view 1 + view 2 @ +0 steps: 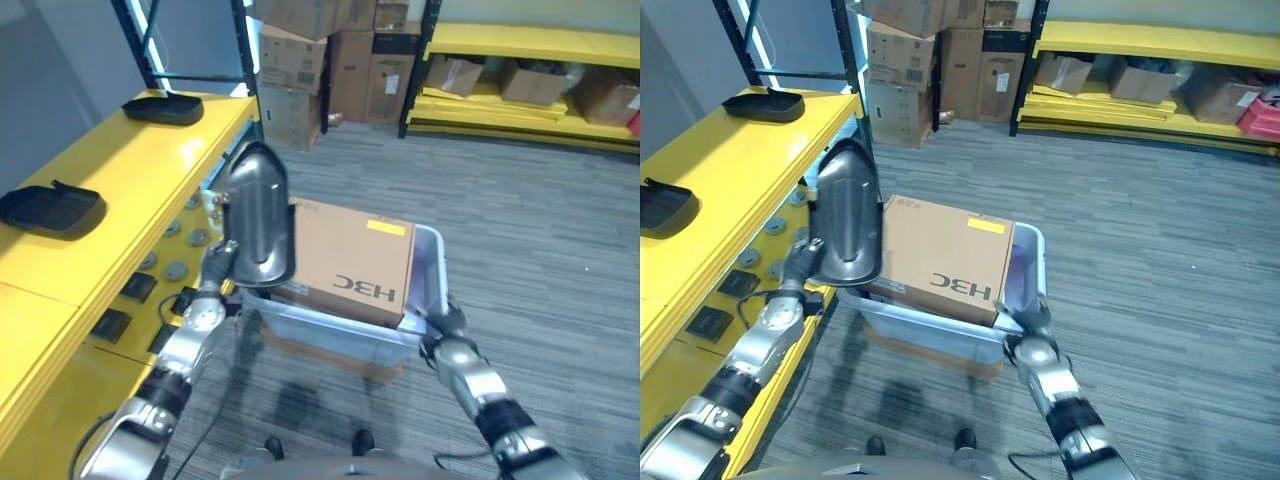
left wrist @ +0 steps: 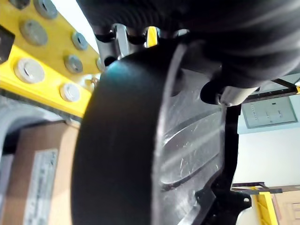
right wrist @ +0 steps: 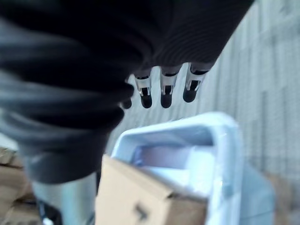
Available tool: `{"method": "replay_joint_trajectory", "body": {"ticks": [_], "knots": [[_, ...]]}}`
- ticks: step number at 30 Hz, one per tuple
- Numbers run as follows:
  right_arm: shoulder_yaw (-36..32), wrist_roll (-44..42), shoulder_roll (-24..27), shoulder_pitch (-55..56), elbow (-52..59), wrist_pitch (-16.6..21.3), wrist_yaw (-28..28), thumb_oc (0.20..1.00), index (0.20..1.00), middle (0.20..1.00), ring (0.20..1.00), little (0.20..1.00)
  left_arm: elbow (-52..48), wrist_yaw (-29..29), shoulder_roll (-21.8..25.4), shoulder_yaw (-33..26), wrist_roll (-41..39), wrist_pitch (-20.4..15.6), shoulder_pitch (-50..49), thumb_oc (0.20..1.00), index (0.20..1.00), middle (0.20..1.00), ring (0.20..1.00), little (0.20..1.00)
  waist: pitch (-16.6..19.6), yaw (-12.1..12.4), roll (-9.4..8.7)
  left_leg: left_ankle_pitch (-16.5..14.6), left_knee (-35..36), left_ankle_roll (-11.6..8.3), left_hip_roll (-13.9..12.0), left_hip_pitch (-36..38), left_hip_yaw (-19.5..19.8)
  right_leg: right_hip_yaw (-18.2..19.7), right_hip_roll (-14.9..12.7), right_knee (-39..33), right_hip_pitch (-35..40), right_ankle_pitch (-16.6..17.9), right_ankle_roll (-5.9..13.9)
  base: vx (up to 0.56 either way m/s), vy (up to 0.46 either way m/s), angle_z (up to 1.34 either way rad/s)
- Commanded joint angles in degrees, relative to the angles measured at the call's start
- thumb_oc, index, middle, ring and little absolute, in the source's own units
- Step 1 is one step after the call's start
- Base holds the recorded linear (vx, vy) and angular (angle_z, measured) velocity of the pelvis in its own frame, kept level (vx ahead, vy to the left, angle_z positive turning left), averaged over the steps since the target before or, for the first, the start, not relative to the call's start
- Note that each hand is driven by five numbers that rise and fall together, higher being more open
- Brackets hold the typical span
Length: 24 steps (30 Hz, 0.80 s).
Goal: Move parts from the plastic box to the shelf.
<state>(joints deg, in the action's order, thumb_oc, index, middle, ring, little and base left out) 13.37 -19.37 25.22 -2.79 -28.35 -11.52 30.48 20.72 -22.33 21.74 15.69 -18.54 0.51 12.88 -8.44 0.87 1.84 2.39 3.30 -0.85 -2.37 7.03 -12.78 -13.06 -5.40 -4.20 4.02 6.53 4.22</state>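
Note:
My left hand (image 1: 214, 266) is shut on a dark glossy moulded part (image 1: 258, 215) and holds it upright above the left end of the pale plastic box (image 1: 432, 262). In the left wrist view my fingers (image 2: 151, 35) curl over the edge of that part (image 2: 136, 145). A brown cardboard carton (image 1: 350, 258) lies in the box. My right hand (image 1: 446, 328) sits at the box's near right corner, its fingers (image 3: 164, 91) straight above the rim. The yellow shelf (image 1: 140, 180) runs along the left. Two similar dark parts lie on it, one far (image 1: 162, 107) and one near (image 1: 48, 208).
Black uprights (image 1: 246, 60) stand at the shelf's far end. The lower level of the shelf holds grey discs (image 1: 176, 270) and small black blocks (image 1: 112, 324). Cardboard cartons (image 1: 330, 60) are stacked at the back, beside another yellow rack (image 1: 530, 45). Grey carpet stretches to the right.

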Motion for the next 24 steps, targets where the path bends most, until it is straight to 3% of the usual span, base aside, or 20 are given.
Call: {"method": "replay_joint_trajectory", "body": {"ticks": [1,4,6,10,16,17,19,20,24], "knots": [[-1.6,0.5,-1.2,-2.2,-5.0,1.6,-2.1,1.0,1.0,1.0,1.0,1.0,-3.1,-1.2,0.9,-3.0,2.4,-9.5,1.4,0.2,0.2,0.2,0.2,0.2,1.7,0.8,-1.51,-2.1,-4.2,-2.48,-3.2,-2.9,2.1,-0.9,-6.3,4.2,0.3,-4.2,5.97,-0.03,0.021,-0.09],[-3.7,1.5,-2.0,1.8,-13.4,0.6,-6.2,1.0,1.0,1.0,1.0,1.0,-4.4,0.3,2.5,-6.4,3.3,-12.4,-2.5,0.2,0.2,0.2,0.2,0.2,1.3,1.0,-1.66,-2.1,-3.9,-2.23,-2.8,-3.2,2.0,-1.0,-6.5,4.3,0.1,-4.1,6.02,-0.03,0.038,-0.06],[-5.1,4.3,-3.5,5.0,-23.1,0.4,-11.3,1.0,1.0,1.0,1.0,1.0,-7.6,1.3,4.1,-9.1,4.9,-12.6,-5.5,0.2,0.2,0.2,0.2,0.2,1.2,1.9,-1.64,-2.1,-3.1,-1.91,-2.1,-3.4,2.7,-1.1,-6.8,4.1,0.2,-3.9,6.24,-0.01,0.056,0.01],[-5.0,8.2,-6.6,8.2,-31.4,-3.1,-15.9,1.0,1.0,1.0,1.0,1.0,-11.9,0.9,5.4,-12.2,6.4,-12.2,-8.7,0.2,0.2,0.2,0.2,0.2,1.4,3.4,-1.47,-2.1,-1.7,-1.29,-0.6,-3.9,4.0,-1.4,-7.4,4.3,0.1,-3.8,6.77,-0.02,0.065,0.05],[-3.9,12.5,-9.3,9.4,-40.2,0.6,-19.2,1.0,1.0,1.0,1.0,1.0,-17.1,-0.2,8.3,-14.7,10.2,-14.1,-10.4,0.2,0.2,0.2,0.2,0.2,1.7,5.8,-0.52,-1.5,0.4,0.12,1.6,-4.8,7.8,-1.0,-8.2,7.2,-1.2,-5.2,7.41,-0.02,0.053,0.12],[-3.8,13.0,-9.3,9.2,-40.4,1.3,-19.6,1.0,1.0,1.0,1.0,1.0,-18.7,-0.3,9.0,-15.1,11.0,-14.3,-10.4,0.2,0.2,0.2,0.2,0.2,1.9,5.8,-0.23,-1.3,0.5,0.42,1.9,-5.3,8.8,-0.1,-7.8,8.4,-1.8,-6.1,7.17,-0.05,0.024,0.44],[-4.2,12.1,-8.8,10.2,-40.0,4.0,-19.8,1.0,1.0,1.0,1.0,1.0,-20.1,-0.6,10.3,-14.1,10.7,-17.0,-8.7,0.2,0.2,0.2,0.2,0.2,1.6,3.8,0.69,-0.8,-0.1,1.05,2.6,-6.6,14.2,6.0,-2.4,11.1,-3.7,-9.5,4.42,-0.06,-0.014,0.55],[-4.0,11.4,-8.6,10.5,-39.5,4.2,-19.8,1.0,1.0,1.0,1.0,1.0,-20.1,-0.1,10.4,-13.9,10.5,-17.8,-8.1,0.2,0.2,0.2,0.2,0.2,1.6,3.3,0.83,-0.5,0.0,0.95,2.9,-6.8,15.6,7.2,-1.2,11.6,-4.0,-10.0,3.9,-0.04,-0.049,1.39],[-2.0,12.2,-7.8,11.3,-35.0,3.4,-19.3,1.0,1.0,1.0,1.0,1.0,-24.0,-4.2,11.3,-16.3,9.2,-15.9,-7.1,0.2,0.2,0.2,0.2,0.2,1.4,3.6,0.51,1.3,0.9,-0.53,3.4,-7.6,20.1,6.9,1.8,11.4,-3.6,-10.8,2.52,-0.12,-0.111,2.22]]}}
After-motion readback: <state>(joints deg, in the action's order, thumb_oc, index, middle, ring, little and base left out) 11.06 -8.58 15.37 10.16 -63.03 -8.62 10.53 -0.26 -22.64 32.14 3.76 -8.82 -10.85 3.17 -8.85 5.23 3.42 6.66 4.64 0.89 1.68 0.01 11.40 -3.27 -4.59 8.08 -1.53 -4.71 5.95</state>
